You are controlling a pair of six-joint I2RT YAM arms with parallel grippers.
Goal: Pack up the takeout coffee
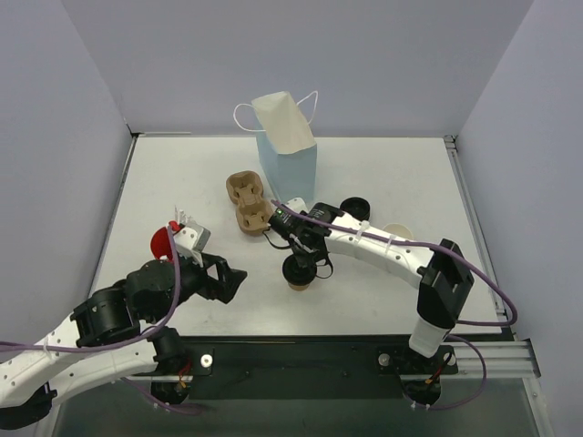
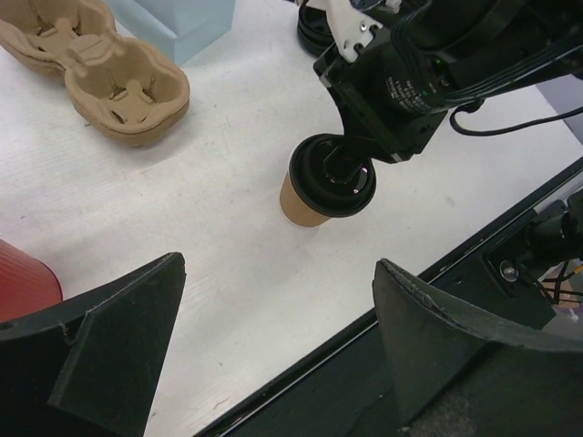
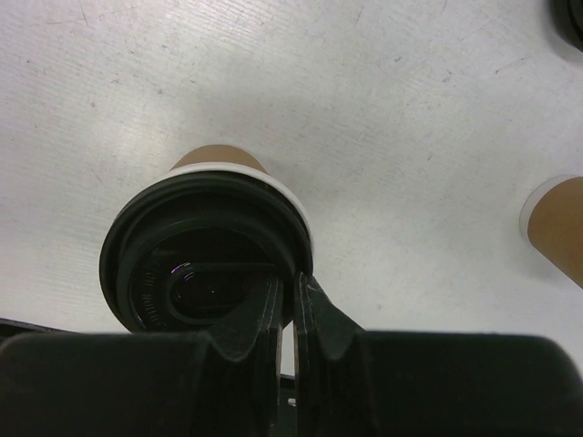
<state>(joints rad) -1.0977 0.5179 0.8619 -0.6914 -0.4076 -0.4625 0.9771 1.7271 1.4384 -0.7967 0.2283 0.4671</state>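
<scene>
Bag (image 1: 290, 157) rear centre. Tray (image 1: 248, 202) just front-left of it. Lidded cup (image 2: 298, 202) front-right of tray; red cup (image 1: 161, 242) well left.

- We see our left gripper (image 2: 278, 269) spread wide, its two black fingers (image 2: 109, 346) filling the bottom corners.
- Beyond the gap a brown cup (image 2: 296, 202) stands upright on the white table (image 2: 209, 246), with a black lid (image 2: 335, 182) on top.
- The right gripper (image 2: 344, 162) reaches in from the upper right, its tips on the lid's far side.
- A red cup (image 2: 23, 282) shows at the left edge, partly cut off.
- A tan cup tray (image 2: 100, 68) lies at top left, a light blue bag (image 2: 182, 18) just behind it.
</scene>
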